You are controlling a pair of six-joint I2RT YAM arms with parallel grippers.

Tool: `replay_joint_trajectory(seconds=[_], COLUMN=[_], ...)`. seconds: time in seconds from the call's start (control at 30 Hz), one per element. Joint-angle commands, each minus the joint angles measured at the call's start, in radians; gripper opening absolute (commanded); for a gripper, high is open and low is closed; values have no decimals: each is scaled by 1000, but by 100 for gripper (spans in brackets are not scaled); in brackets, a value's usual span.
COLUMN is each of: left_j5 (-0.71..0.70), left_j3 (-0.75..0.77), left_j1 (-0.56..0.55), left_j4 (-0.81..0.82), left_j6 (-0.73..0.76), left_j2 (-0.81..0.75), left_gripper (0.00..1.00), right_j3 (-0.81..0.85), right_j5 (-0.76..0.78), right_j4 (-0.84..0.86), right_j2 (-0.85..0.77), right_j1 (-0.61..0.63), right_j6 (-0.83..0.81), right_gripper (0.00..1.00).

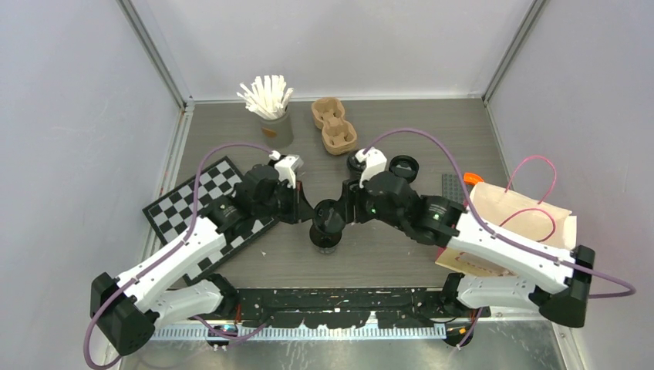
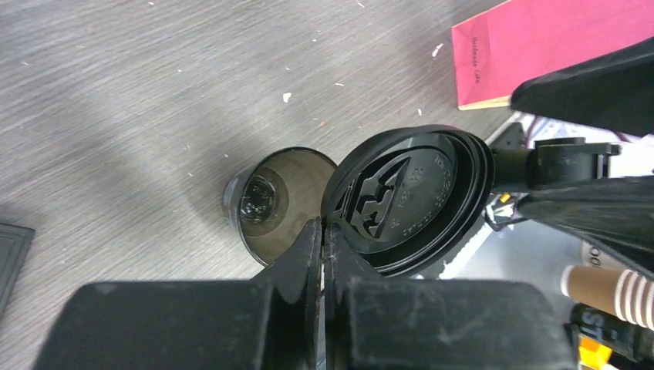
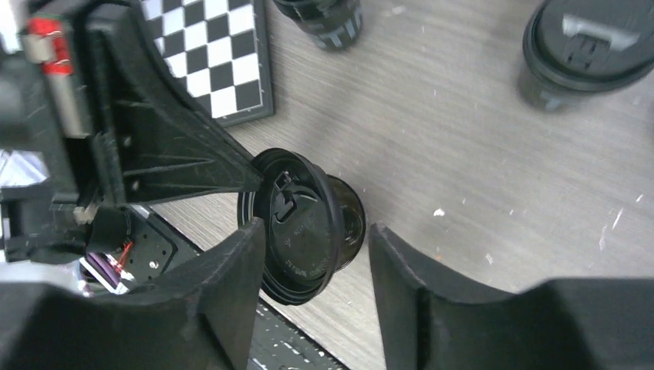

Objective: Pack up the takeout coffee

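Top external view: both arms reach inward from the near edge, elbows out, meeting above an open black cup (image 1: 325, 240) mid-surface (image 1: 385, 258).
Left fingers (image 2: 316, 247) pinch shut on the rim of a lid (image 2: 409, 196) tilted over that cup. Right fingers (image 1: 345, 208) stand parted astride the lid, not clamping it. A lidded cup (image 1: 403, 166) stands beyond.

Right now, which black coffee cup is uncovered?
The centre cup: its lid hangs tilted at its rim, pinched by the left end effector. The cup behind the right arm is lidded.
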Motion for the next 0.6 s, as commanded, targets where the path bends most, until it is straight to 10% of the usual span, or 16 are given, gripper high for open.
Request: replay_joint_trajectory(seconds=[0.0,0.23,0.57], left_j5=[160,619,825], left_j3=[7,-105,-189], left_j1=[70,354,381], left_j4=[83,479,908], left_j6=[-50,-465,-877], left_j2=[-43,-100,-117], left_gripper=[0,0,0], right_j3=[-33,-235,-427], right_j5=[-37,-240,-514], right_j4=[186,477,837], right_j2=[-159,-397,-491], right_j1=[6,6,6], right_j6=[-129,-486,-893], right_gripper=[64,82,88])
